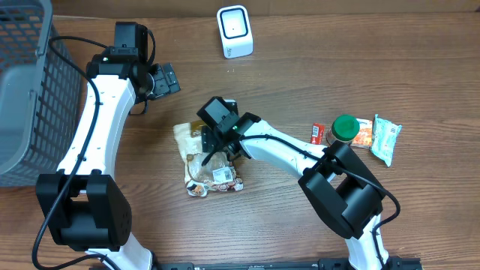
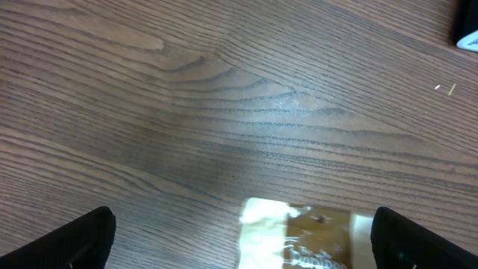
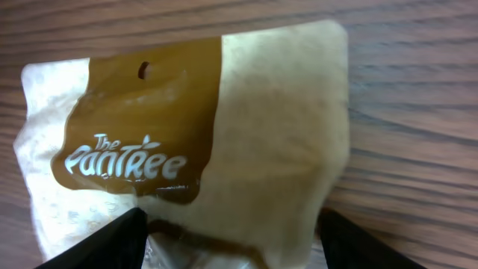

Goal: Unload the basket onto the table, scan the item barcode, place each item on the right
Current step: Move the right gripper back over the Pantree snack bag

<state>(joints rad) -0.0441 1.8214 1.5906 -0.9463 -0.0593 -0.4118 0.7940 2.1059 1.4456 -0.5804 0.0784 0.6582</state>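
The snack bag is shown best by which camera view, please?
Right wrist: the bag nearly fills the frame, logo readable. Overhead shows it small, partly under the right gripper. Left wrist catches only one end.

Bare desk point(image 1: 315, 67) lies open between the left claw point(image 1: 166, 77), its fingers spread wide, and the white scanner point(image 1: 235, 31) at the far edge, and on from there to the far right corner. A grey mesh basket point(image 1: 22, 82) walls off the far left corner and much of the left edge. In the middle the snack bag point(image 1: 217, 178) lies flat, with the right claw point(image 1: 212, 152) spread low over its top end. The right arm point(image 1: 285, 150) slants in from the near edge, barring the way across. Near the right edge a green-lidded jar point(image 1: 345, 127) stands packed among packets point(image 1: 387, 139), with no gap showing between them.
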